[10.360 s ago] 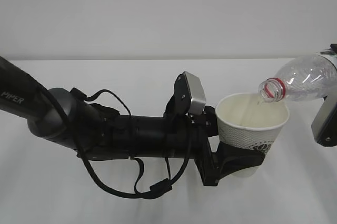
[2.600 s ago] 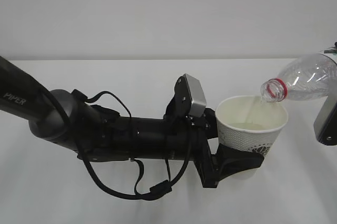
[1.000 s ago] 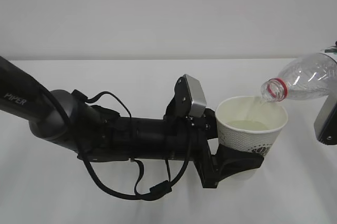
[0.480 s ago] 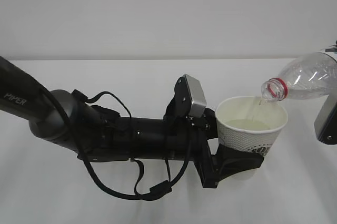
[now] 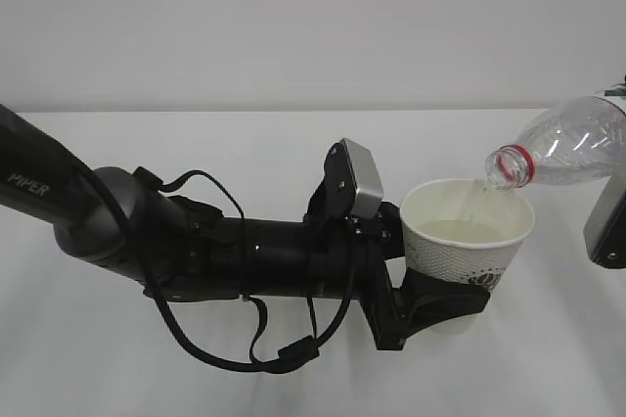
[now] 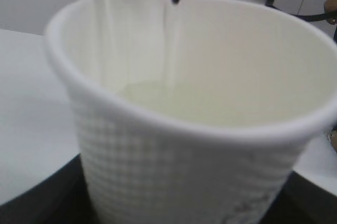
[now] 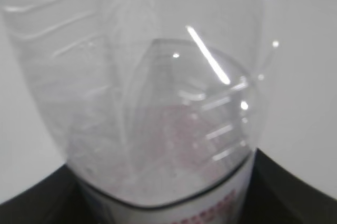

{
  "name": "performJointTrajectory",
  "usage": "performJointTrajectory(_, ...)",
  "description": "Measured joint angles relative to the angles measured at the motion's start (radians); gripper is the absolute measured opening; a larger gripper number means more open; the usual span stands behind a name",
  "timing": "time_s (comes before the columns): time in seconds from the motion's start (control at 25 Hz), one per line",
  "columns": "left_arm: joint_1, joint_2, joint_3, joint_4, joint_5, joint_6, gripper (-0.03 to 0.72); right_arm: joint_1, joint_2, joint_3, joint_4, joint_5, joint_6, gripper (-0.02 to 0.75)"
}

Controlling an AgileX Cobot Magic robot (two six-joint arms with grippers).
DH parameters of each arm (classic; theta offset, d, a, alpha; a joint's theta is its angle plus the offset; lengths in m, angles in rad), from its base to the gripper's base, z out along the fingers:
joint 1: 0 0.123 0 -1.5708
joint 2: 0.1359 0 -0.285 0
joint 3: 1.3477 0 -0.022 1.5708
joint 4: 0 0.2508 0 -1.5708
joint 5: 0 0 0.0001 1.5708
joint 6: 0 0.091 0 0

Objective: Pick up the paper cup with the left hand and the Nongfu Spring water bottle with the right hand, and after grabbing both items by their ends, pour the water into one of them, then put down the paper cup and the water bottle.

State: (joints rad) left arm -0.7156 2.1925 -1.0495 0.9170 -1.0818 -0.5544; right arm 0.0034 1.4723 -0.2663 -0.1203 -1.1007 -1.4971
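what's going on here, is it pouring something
Yes. The left hand grips the paper cup near its base and holds it upright above the white table. The right hand holds the Nongfu Spring water bottle tipped, its open mouth over the cup's far rim. A thin stream of water runs down into the cup, which is already well filled. Neither item has been put down yet.
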Motion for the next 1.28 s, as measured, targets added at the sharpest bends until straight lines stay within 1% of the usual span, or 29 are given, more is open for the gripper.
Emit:
performJointTrajectory(1.04,0.000,0.000,0.000,0.000,0.000,0.000,0.537,0.000,0.000,0.000,-0.011,-0.002,0.000,0.496)
performJointTrajectory(1.28,0.000,0.000,0.000,-0.011,0.000,0.000,0.537,0.000,0.000,0.000,-0.019,-0.004,0.043,0.496)
